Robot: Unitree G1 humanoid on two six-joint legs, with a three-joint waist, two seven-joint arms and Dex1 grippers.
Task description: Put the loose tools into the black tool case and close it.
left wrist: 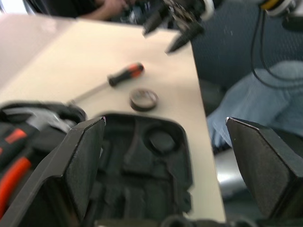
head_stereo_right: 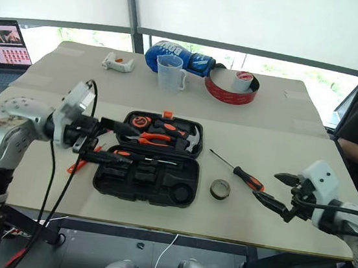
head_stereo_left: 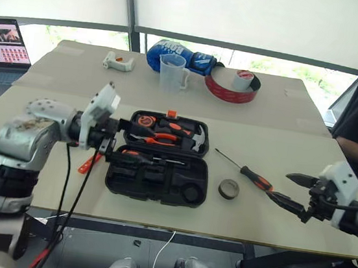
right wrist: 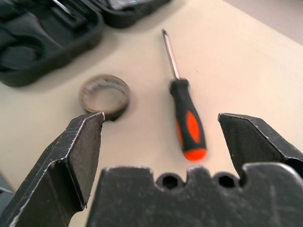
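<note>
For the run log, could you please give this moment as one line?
case open | left gripper open | right gripper open | screwdriver, tape roll on table

A clear measuring jug (head_stereo_left: 173, 73) stood at the far side of the bench (head_stereo_left: 286, 114), just before a blue boxing glove (head_stereo_left: 175, 55). A big red tape roll (head_stereo_left: 231, 88) lay to its right, a white tool (head_stereo_left: 118, 62) to its left, and an open laptop (head_stereo_left: 3, 47) far left.

Left tool (head_stereo_left: 114, 138) at nine o'clock, fingers spread wide; right tool (head_stereo_left: 297, 193) at four o'clock, likewise spread.
</note>
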